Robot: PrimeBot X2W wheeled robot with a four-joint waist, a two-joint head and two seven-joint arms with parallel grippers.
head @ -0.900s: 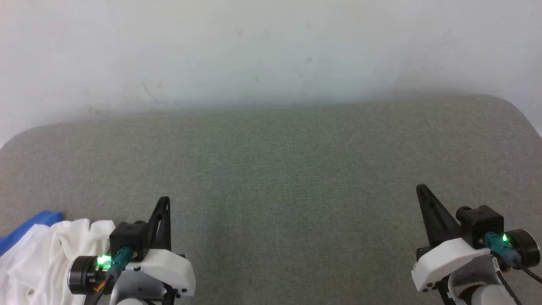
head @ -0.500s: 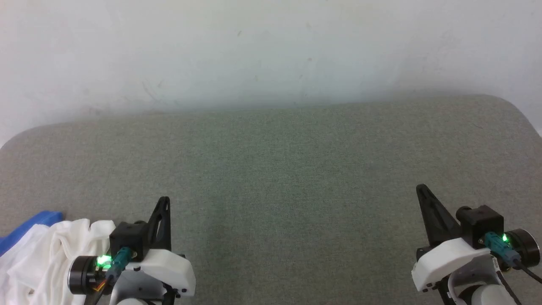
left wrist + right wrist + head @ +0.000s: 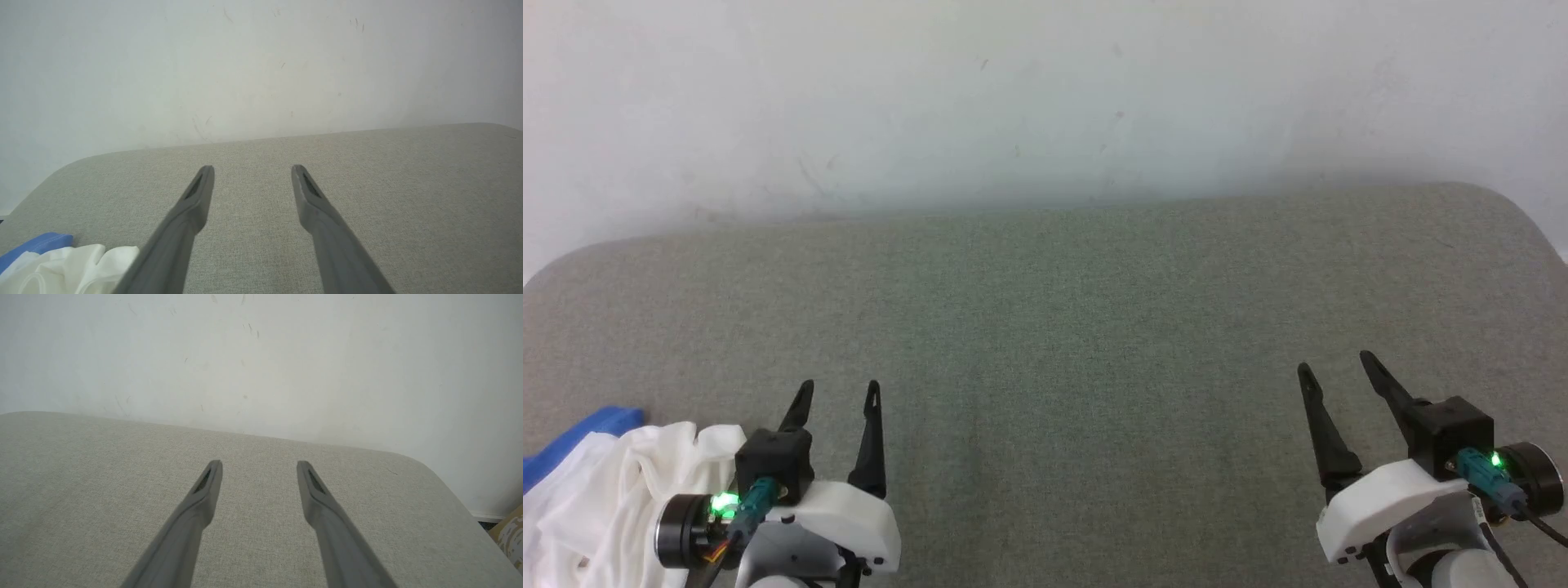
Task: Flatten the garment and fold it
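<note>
The garment (image 3: 600,490) lies crumpled at the lower left corner of the grey-green cushion (image 3: 1062,327), its white body bunched and a strip of blue sleeve (image 3: 580,431) poking out at the left edge. The left wrist view catches it too, as white folds (image 3: 77,265) with a blue edge. Just right of the heap, my left gripper (image 3: 840,390) stands open with nothing between its fingers. Far across at the lower right, my right gripper (image 3: 1335,363) is open and holds nothing as well.
A pale wall (image 3: 1045,98) rises behind the cushion's far edge. The cushion's corners are rounded at the far left and far right. In the right wrist view a yellowish patterned object (image 3: 510,535) sits beyond the cushion's right edge.
Both grippers have gone from shut to open, their fingers spreading apart. The arms and the garment have stayed where they were.
</note>
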